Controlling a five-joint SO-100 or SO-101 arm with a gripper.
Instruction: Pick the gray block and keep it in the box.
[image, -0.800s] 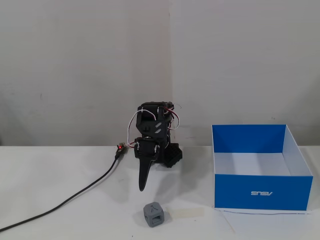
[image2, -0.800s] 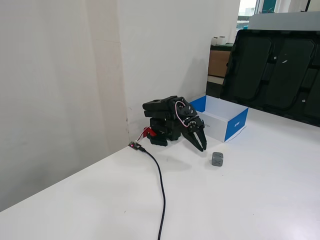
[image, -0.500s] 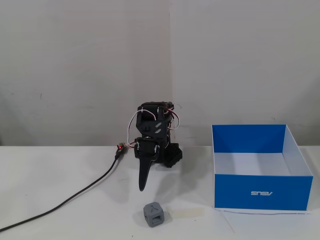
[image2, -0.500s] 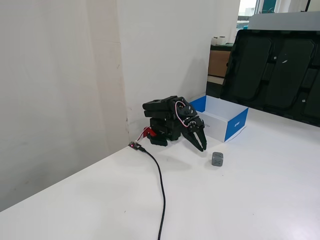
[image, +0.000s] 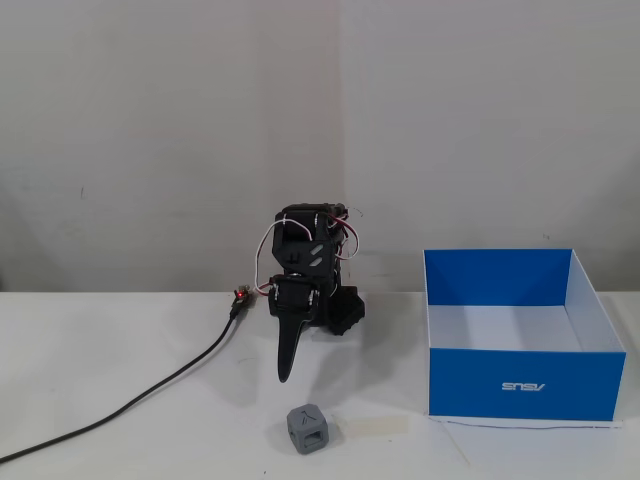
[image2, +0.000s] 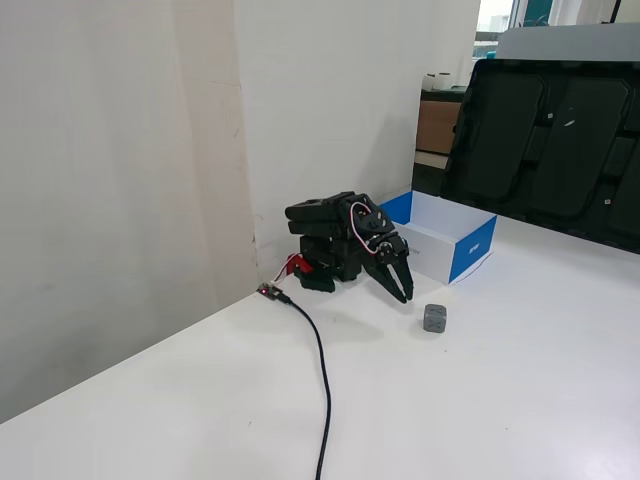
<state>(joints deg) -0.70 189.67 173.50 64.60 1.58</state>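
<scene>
At the front of the bench (image: 120, 340), the gray block (image: 309, 430) sits alone, near but clear of the tool (image: 285, 372) behind it. The tool's fingers point down, pressed together and holding nothing. Farther right stands the box (image: 525, 385), open-topped, well apart from the block.

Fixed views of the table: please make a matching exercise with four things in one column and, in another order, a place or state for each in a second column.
Things:
1. gray block
2. box
3. gripper
4. black cable

Places or states:
A. runs across the table from the arm's base toward the left edge of a fixed view
B. points down, holding nothing
C. lies on the table in front of the arm, outside the box
D. stands open-topped and empty, to the right of the arm in a fixed view

Pairs: 1-C, 2-D, 3-B, 4-A
</scene>
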